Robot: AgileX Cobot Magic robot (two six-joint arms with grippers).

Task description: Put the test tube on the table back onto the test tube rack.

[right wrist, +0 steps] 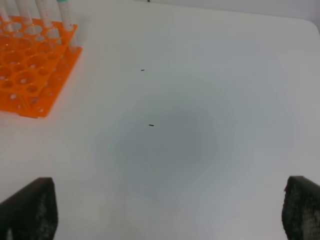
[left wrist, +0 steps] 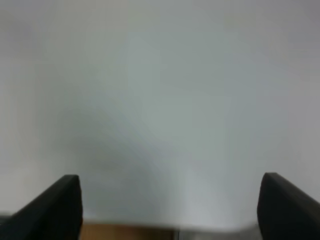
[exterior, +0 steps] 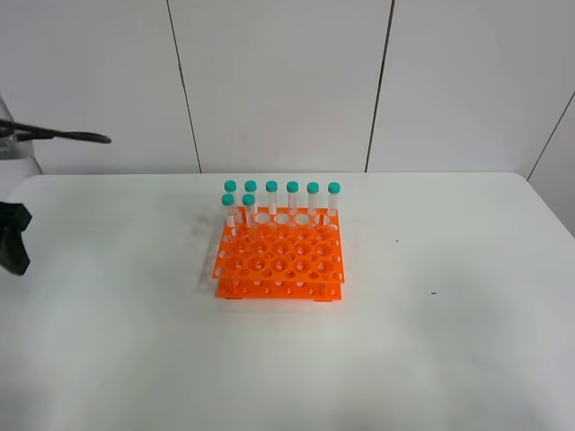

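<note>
While both grippers are hanging with jaws wide apart over bare table [exterior: 467, 359], right gripper [right wrist: 170, 210] nearer the test tube rack [exterior: 280, 256] than left gripper [left wrist: 170, 207], no loose test tube is showing anywhere. Eight capped tubes [exterior: 292, 199] are standing upright along the rack's far rows, so direction and long axis cannot be told.

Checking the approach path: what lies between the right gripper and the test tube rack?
Only bare table, apart from two tiny dark specks, as the right wrist view shows between the right gripper and the test tube rack.

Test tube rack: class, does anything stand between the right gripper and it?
Nothing visible does. Only bare table with two tiny dark specks lies between the open right gripper and the test tube rack.
</note>
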